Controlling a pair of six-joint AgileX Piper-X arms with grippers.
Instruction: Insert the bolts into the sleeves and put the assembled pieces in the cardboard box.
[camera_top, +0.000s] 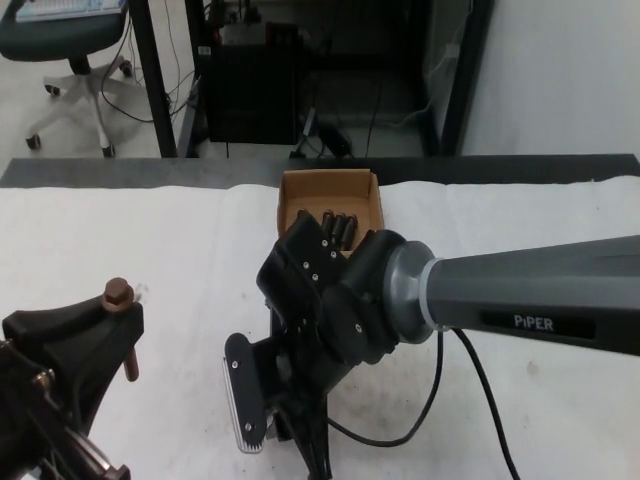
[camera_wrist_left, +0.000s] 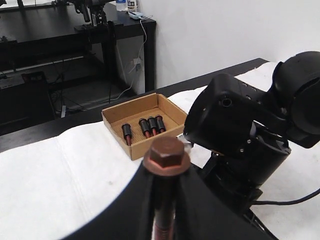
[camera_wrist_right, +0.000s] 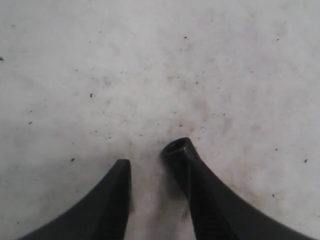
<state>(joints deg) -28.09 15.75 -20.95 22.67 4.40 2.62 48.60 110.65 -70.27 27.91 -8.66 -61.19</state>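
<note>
Bolt (camera_wrist_left: 166, 156) upright, head up, clamped in your left gripper (camera_wrist_left: 165, 195), 8 o'clock on the bench. Sleeve (camera_wrist_right: 178, 148) touches one fingertip of your right gripper (camera_wrist_right: 150, 165), fingers parted over white cloth (camera_wrist_right: 150, 60). Cardboard box (camera_wrist_left: 117, 136) at 12 o'clock holds four assembled pieces (camera_wrist_left: 150, 126).

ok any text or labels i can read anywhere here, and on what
Right arm, dark band on its forearm: one short line of white print, the maker's model mark.
Bottles on the black desk: labels too small to read.
Cardboard box: no print.
Bolt in the left jaws: no marking on its head.
</note>
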